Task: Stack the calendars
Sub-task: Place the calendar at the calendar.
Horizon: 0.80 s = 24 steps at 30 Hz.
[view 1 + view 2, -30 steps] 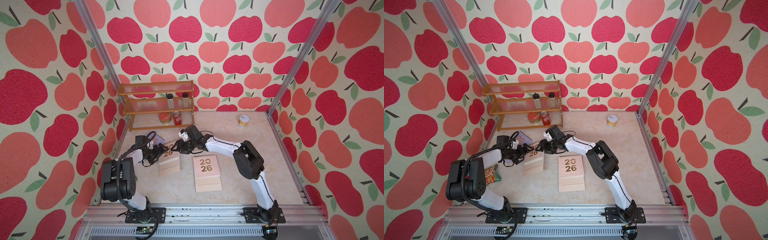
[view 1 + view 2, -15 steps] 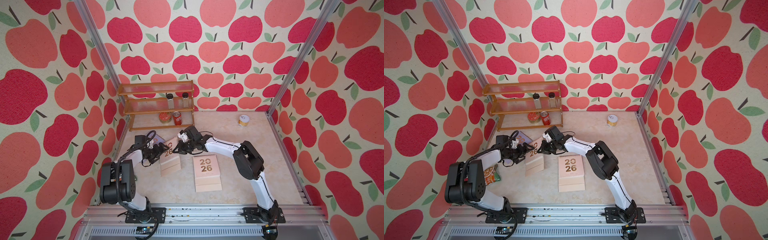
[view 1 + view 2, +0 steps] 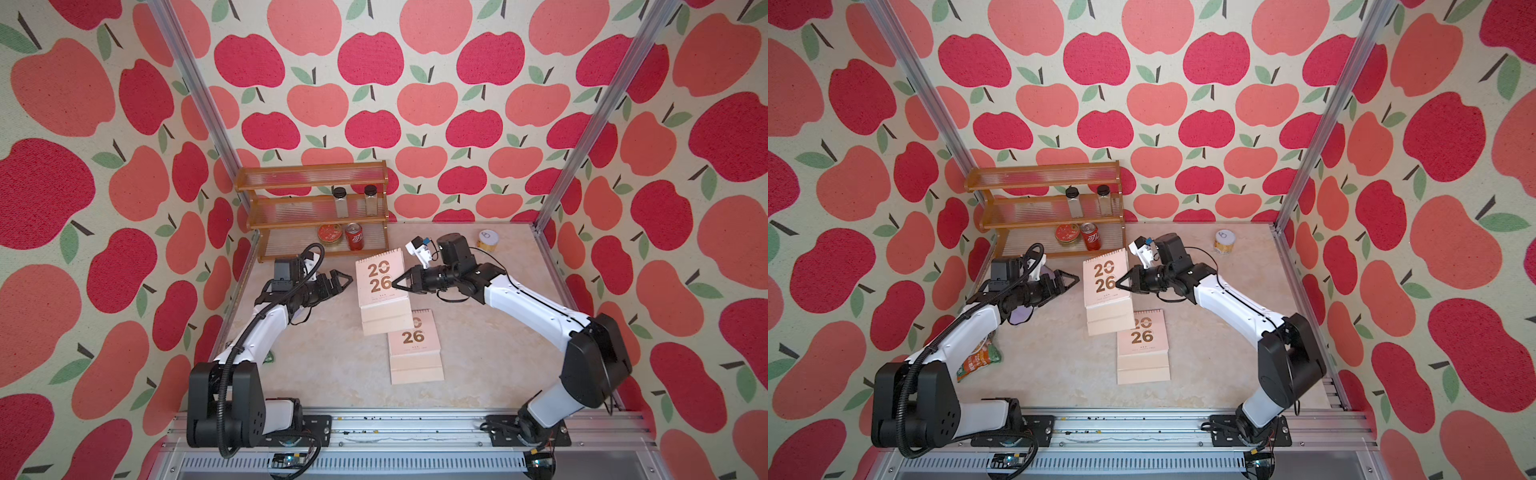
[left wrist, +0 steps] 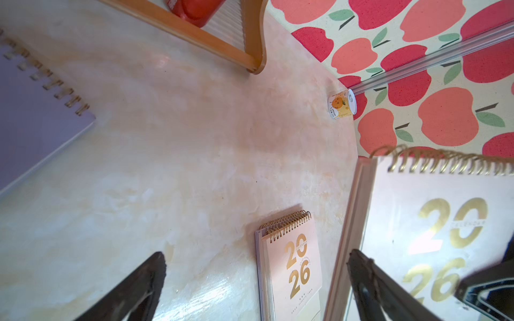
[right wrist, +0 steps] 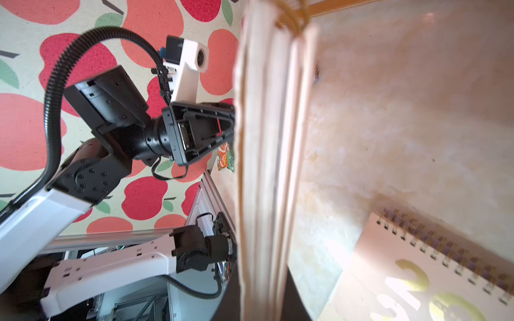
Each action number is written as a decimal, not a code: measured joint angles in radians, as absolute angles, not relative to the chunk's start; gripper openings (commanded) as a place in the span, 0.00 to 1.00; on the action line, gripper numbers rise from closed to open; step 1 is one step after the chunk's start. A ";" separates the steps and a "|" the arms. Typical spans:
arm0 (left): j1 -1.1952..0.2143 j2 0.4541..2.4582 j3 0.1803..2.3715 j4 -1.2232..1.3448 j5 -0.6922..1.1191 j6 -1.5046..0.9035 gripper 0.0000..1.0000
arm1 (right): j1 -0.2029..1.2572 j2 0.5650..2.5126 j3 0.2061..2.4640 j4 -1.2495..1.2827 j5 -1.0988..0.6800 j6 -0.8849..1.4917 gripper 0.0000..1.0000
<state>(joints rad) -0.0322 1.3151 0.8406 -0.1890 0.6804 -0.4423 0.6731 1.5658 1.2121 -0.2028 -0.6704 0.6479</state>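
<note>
Both my tools over beige marbled table (image 3: 316, 365), apple-print walls (image 3: 374, 62): right tool (image 3: 395, 286) pinches raised pink calendar (image 3: 379, 266), gold "2026"; left tool (image 3: 347, 282) gapes.

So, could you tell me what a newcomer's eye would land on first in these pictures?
Probably the loud red and coral apple wallpaper on all the walls. Then the peach 2026 calendar at mid-table, pinched at its edge by the right gripper, with the open left gripper just beside it. A second peach calendar lies flat nearer the front.
</note>
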 measured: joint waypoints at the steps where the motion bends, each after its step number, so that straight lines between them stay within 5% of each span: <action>1: -0.043 1.309 0.849 -0.189 0.678 -0.435 1.00 | 0.657 1.538 1.172 -0.204 -0.700 0.638 0.00; 24: -0.125 1.296 0.897 -0.202 0.662 -0.401 1.00 | 0.575 1.419 0.698 -0.005 -0.866 0.664 0.00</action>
<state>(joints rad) -0.1253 1.2957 0.8970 -0.2016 0.6624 -0.4011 0.5755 1.4193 0.6979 -0.0051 -0.8658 0.6643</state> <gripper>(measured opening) 0.993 0.138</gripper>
